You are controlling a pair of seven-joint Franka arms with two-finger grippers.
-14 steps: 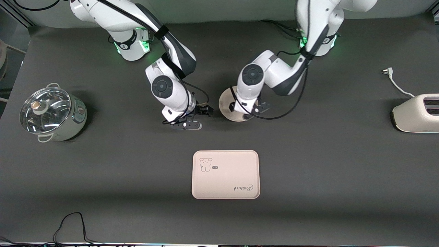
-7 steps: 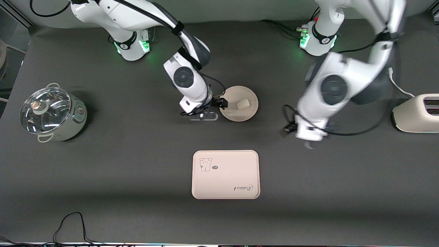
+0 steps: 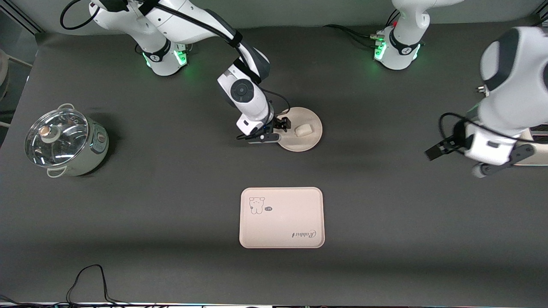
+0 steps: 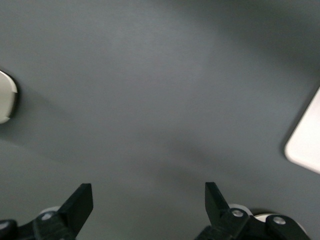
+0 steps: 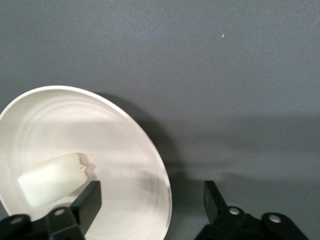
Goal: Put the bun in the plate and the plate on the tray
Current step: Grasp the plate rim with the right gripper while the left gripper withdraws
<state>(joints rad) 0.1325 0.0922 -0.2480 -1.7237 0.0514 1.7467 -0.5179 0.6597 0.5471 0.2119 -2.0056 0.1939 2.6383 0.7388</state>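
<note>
The white bun [image 3: 302, 130] lies in the round cream plate [image 3: 311, 120], which stands on the table farther from the front camera than the tray [image 3: 282, 218]. My right gripper [image 3: 278, 130] is open and low at the plate's edge toward the right arm's end. In the right wrist view the plate's rim [image 5: 165, 195] runs between the fingers of my right gripper [image 5: 150, 205], and the bun [image 5: 52, 178] lies beside one finger [image 5: 90, 200]. My left gripper [image 3: 454, 159] is open and empty, up over the table beside the toaster; it is also open in the left wrist view [image 4: 147, 202].
A lidded pot [image 3: 64, 141] stands at the right arm's end. A white toaster [image 3: 540, 128] stands at the left arm's end, partly hidden by the left arm. A black cable [image 3: 90, 278] lies near the front edge. A tray corner [image 4: 306, 142] shows in the left wrist view.
The left arm swung away from the plate toward the toaster end, uncovering the bun in the plate. The right gripper moved across to the plate's rim.
</note>
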